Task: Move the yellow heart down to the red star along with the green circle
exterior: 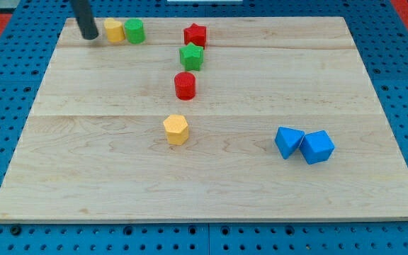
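Two blocks are seen paired at the far left of the wooden board (62,170): the yellow heart (113,30) and, touching its right side, the green circle (134,31). The rod's lower end, my tip (88,36), is placed just to the left of the yellow heart, very near it; whether contact is made cannot be told. No jaws are carried by the tool, so nothing is spread, pressed together or pinched; only a plain dark rod is presented to the blocks.

The red star (195,34) is found to the right of the pair, at about the same far depth, with a clear gap between it and the green circle. Tip, heart, circle and star are thus laid out almost in one line running left to right, and a push toward the right is judged to be what the coming move calls for, with the circle carried ahead of the heart.

Just nearer than the red star sits a green star (191,56), and a sideways slip of either pushed block toward it is judged the main risk.
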`<action>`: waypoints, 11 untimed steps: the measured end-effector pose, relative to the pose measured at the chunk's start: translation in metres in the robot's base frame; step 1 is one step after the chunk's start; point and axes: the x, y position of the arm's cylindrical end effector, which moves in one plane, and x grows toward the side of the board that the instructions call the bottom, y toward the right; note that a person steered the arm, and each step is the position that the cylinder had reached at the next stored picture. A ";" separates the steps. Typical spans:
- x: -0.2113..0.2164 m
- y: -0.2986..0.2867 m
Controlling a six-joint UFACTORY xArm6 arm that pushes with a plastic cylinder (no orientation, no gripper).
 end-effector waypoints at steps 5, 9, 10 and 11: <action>-0.038 0.086; -0.034 0.192; 0.000 0.192; 0.028 0.193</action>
